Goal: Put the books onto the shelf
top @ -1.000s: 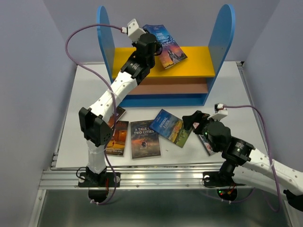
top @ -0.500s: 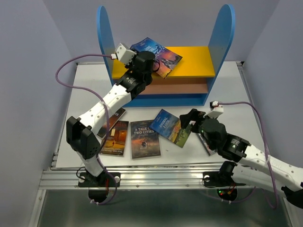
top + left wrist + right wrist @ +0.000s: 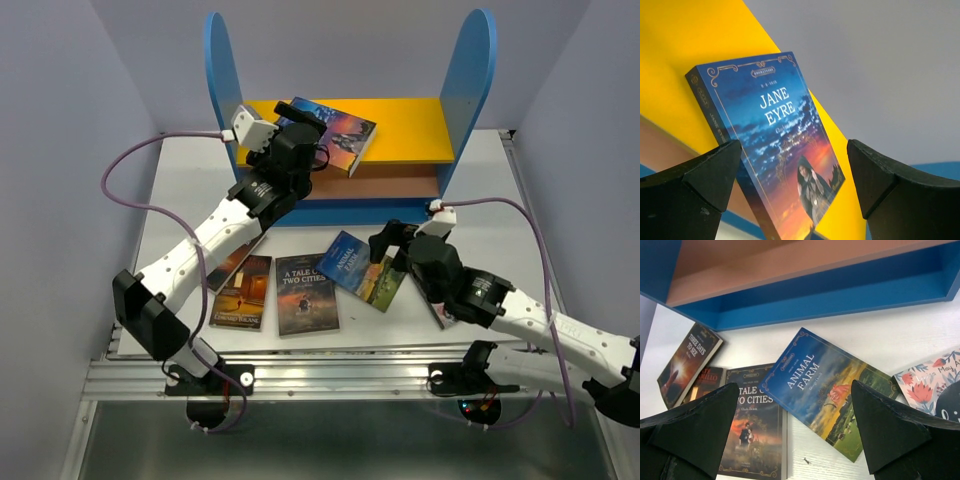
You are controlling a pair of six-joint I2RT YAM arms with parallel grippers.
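**1 of 6 books shelved, 5 to go**

Shows the shelf (image 3: 480, 70) at the top centre of the overhead frame. Holds 1 book, Jane Eyre (image 3: 335, 132), lying face up and skewed on the yellow upper board (image 3: 410, 125), with 1 corner poking past the front edge. Places the left hand (image 3: 312, 143) just in front of that book, fingers spread wide, pinching nothing and seemingly apart from the cover. No book visible on the brown middle board or blue base where these show.

Counts 5 books flat on the white counter (image 3: 180, 200), across the lower middle of the frame:
- Three Days to See (image 3: 687, 362)
- a dark-covered book (image 3: 243, 292) just beside it
- A Tale of Two Cities (image 3: 306, 293)
- Animal Farm (image 3: 360, 268)
- a floral Little Women (image 3: 930, 382), partly hidden under the right arm

Puts the right hand (image 3: 392, 245) at centre right, fingers spread and empty, poised above Animal Farm.

Judged from this: 1 placement about done, though flat rather than upright. Leaves 5 pick-ups, with Animal Farm the likely next.
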